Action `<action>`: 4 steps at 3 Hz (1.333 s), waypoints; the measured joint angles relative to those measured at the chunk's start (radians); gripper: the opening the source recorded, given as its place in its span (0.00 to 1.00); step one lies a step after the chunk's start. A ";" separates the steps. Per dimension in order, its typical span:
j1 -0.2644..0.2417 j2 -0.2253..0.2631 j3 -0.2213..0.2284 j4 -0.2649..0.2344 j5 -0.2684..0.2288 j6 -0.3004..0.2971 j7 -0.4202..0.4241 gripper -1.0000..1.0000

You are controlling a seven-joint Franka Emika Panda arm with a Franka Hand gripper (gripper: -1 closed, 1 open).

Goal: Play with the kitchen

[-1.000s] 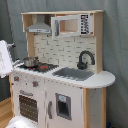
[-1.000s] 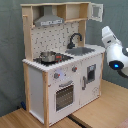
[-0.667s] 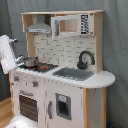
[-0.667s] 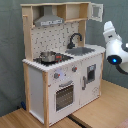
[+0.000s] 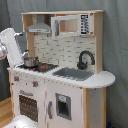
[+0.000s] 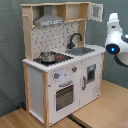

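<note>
The kitchen is a white and light-wood toy with a grey hood, a black faucet, a sink, a small pot on the stove, knobs and an oven door. In the first exterior view my white arm stands at the kitchen's left end, and my gripper hangs just above and left of the pot. The second exterior view shows the kitchen, the pot, and the arm to the right of the sink.
A microwave-like cabinet sits at the top, its door swung open in the second exterior view. The kitchen stands on a wooden floor before a grey curtain.
The arm has risen in both exterior views and shifted slightly toward the kitchen's stove end. Nothing on the kitchen has moved.
</note>
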 joint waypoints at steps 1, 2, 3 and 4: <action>-0.028 0.001 -0.059 0.000 0.000 0.000 0.091 1.00; -0.049 0.025 -0.118 -0.009 0.000 0.013 0.182 1.00; -0.078 0.056 -0.168 -0.019 0.000 0.052 0.261 1.00; -0.117 0.069 -0.248 -0.022 0.001 0.102 0.285 1.00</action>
